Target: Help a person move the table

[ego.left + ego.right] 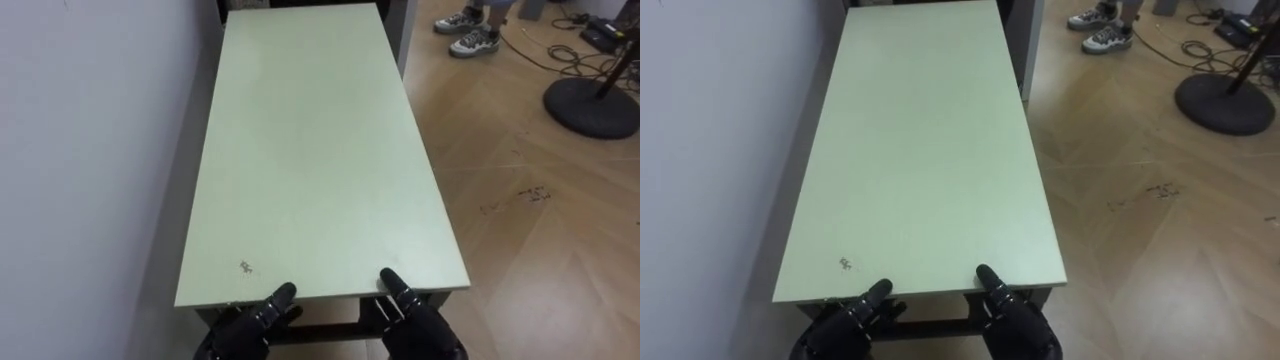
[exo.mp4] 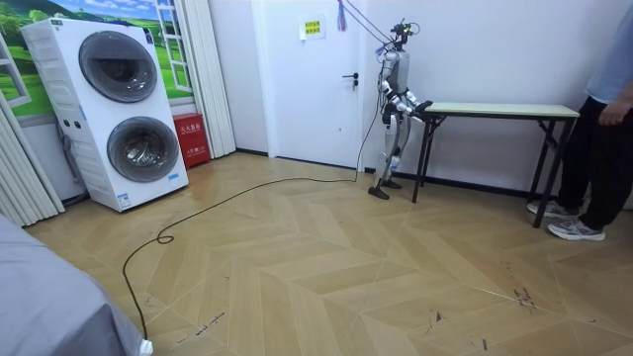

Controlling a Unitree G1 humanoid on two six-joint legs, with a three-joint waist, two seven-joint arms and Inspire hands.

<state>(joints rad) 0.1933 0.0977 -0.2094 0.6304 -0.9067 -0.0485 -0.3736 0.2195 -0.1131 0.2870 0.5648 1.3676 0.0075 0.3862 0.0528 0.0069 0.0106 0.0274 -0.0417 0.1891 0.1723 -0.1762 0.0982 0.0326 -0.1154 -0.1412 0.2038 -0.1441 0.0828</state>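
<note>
**A:** What is nearest?

**B:** The left hand (image 1: 248,322) and right hand (image 1: 418,318), both at the near short edge of the table (image 1: 310,150), the left toward the wall-side corner and the right toward the floor-side corner. The left is about half open, the right wider; I cannot tell whether either grips.

**A:** And the long edges?

**B:** The left one runs close beside the white wall (image 1: 80,150), with a narrow gap. The right one faces open wooden floor (image 1: 520,250).

**A:** Farther on?

**B:** A round black stand base (image 1: 592,106) and loose cables (image 1: 560,45) lie well off to the right. Shoes (image 1: 468,34) stand past the far right corner.

**A:** From the room?

**B:** The robot stands at the table's end, by the door (image 2: 307,79). The person (image 2: 605,148) stands at the other end. I cannot tell whether they hold it. Wide bare floor lies in front.
</note>
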